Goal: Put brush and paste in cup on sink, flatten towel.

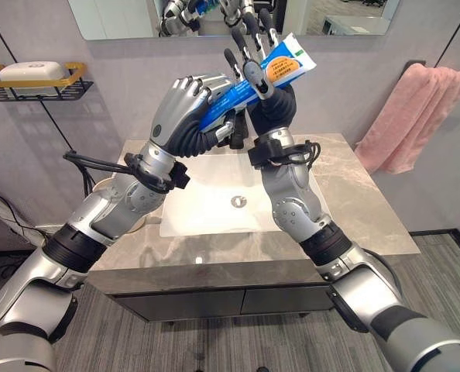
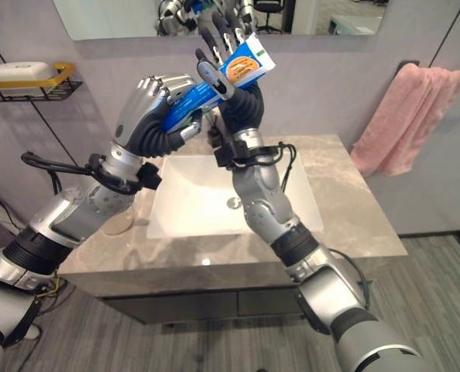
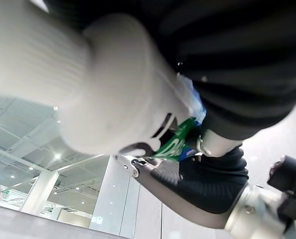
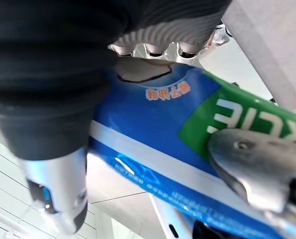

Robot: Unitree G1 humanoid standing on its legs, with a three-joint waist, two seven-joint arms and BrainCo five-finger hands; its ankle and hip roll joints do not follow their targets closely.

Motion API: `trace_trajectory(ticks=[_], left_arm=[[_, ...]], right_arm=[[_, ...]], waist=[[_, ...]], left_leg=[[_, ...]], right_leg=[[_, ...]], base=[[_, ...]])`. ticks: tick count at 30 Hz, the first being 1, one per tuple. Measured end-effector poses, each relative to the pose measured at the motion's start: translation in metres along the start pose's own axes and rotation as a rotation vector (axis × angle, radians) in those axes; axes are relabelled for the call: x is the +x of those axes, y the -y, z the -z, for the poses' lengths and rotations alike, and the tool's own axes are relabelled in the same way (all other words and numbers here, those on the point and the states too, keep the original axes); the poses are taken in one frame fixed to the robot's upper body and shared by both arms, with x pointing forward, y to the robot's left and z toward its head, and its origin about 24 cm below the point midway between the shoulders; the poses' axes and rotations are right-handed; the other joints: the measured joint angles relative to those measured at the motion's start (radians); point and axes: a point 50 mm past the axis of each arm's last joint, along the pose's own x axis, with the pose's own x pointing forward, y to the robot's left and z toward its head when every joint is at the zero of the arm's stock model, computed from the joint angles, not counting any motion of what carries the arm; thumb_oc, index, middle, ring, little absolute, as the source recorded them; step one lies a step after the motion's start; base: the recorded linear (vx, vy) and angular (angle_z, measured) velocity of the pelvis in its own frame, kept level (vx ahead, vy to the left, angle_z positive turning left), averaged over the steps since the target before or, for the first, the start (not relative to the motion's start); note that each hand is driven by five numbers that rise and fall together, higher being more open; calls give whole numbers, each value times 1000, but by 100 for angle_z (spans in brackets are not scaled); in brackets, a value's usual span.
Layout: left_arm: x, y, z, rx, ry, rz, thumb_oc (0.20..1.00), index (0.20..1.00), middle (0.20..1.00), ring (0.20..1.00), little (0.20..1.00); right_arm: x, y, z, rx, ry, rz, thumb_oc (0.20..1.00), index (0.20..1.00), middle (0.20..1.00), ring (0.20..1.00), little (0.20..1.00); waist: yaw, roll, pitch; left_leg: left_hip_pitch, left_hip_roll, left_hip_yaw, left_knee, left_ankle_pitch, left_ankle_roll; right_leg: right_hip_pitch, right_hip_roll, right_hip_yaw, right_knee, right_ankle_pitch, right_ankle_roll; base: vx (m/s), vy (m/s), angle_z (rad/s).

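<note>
You have both hands raised above the basin (image 1: 214, 198), meeting at the toothpaste tube (image 1: 272, 71). The tube is blue and white with a green band and an orange patch, and it slants upward toward the mirror (image 1: 121, 19), well clear of the surface (image 1: 354, 209).

Left hand (image 1: 185, 105): its fingers are curled round the lower end of the tube, clamped on it. The left wrist view shows the blue and green of the tube (image 3: 180, 144) pressed between its own cover and the right hand (image 3: 208, 184).

Right hand (image 1: 265, 81): its fingers (image 1: 249, 50) run up behind the tube, fairly straight, with the dark tips standing clear above it. The right wrist view shows a finger (image 4: 260, 169) resting on the green band of the tube (image 4: 153, 139). Its thumb rests against the front of the tube.

A pale cup (image 2: 118, 223) stands on the surface at the left of the basin, partly hidden by the left forearm. The pink towel (image 1: 416, 116) hangs bunched on the wall at the right, past the end of the surface. A wire shelf (image 1: 36, 85) on the left wall carries a white soap dish (image 1: 30, 71).
</note>
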Motion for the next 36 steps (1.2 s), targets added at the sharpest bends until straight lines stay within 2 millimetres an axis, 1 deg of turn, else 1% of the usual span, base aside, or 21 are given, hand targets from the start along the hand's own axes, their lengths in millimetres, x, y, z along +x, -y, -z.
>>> trace_trajectory(ticks=[5, 12, 16, 23, 30, 36], left_arm=[[-1, 0, 0, -2, -1, -2, 200, 200, 200, 200, 200], [-7, 3, 2, -9, -23, 13, 200, 200, 200, 200, 200], [-12, 4, 4, -11, -45, 19, 200, 200, 200, 200, 200], [-24, 15, 6, -45, -96, 35, 200, 200, 200, 200, 200], [-26, 16, 6, -38, -109, 40, 200, 200, 200, 200, 200], [-26, 24, 2, -104, -141, -10, 200, 200, 200, 200, 200]], right_arm=[[0, -2, -1, 3, 4, -7, 1000, 1000, 1000, 1000, 1000], [-2, -3, -2, 18, 7, -12, 1000, 1000, 1000, 1000, 1000], [-4, -4, -3, 25, 12, -17, 1000, 1000, 1000, 1000, 1000], [-11, -3, -4, 59, 12, -9, 1000, 1000, 1000, 1000, 1000], [-15, -2, -5, 67, 15, -8, 1000, 1000, 1000, 1000, 1000], [-21, -2, -10, 67, 25, -17, 1000, 1000, 1000, 1000, 1000]], waist=[[-1, -9, 6], [-1, -21, 16], [-1, -21, 16], [-1, -20, 17], [-2, -15, 23], [-3, -13, 37]], left_leg=[[-2, 0, 0, 0, 0, 0], [-3, 0, 3, 0, 0, 0], [-4, 0, 5, 0, 0, 0], [-6, 0, 7, 0, 0, 0], [-7, 0, 8, 0, 0, 0], [-3, 1, 9, 0, 0, 0]], right_leg=[[-2, 0, 0, 0, -1, 0], [-5, 0, 1, 0, -1, 0], [-7, 0, 3, 0, -1, 0], [-10, 0, 5, 0, -1, 0], [-12, 0, 6, 0, -1, 0], [-8, 1, 7, 0, -1, 0]], base=[[0, 0, 0], [0, 0, 0], [0, 0, 0], [0, 0, 0], [0, 0, 0], [0, 0, 0]])
